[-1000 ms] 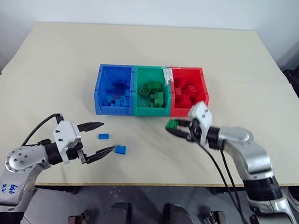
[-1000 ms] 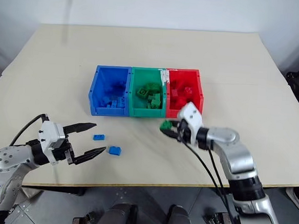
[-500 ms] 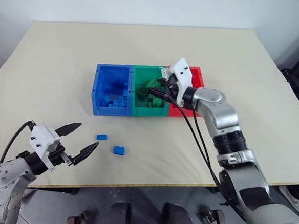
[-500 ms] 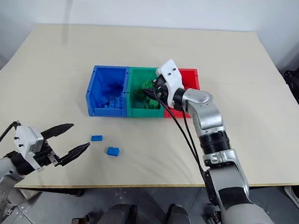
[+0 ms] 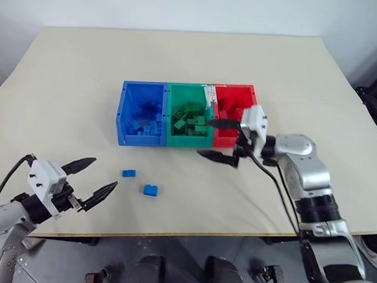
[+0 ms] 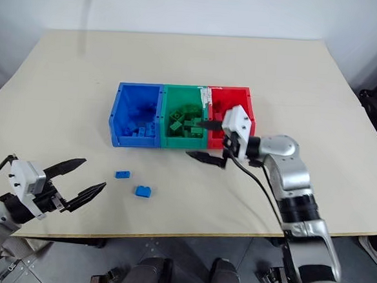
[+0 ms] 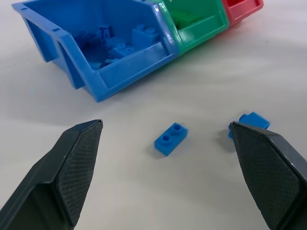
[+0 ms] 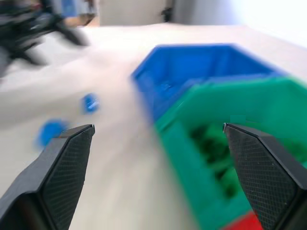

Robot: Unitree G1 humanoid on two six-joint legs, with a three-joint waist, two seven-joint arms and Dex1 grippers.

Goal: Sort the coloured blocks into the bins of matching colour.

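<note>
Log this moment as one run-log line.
right gripper: open, empty, beside green bin | left gripper: open | two blue blocks: on table

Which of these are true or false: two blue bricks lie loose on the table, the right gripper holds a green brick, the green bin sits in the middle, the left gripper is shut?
1. Two blue bricks lie loose on the table. True.
2. The right gripper holds a green brick. False: its jaws are open and empty.
3. The green bin sits between the blue bin and the red bin. True.
4. The left gripper is shut. False: it is open, near the loose bricks.
</note>
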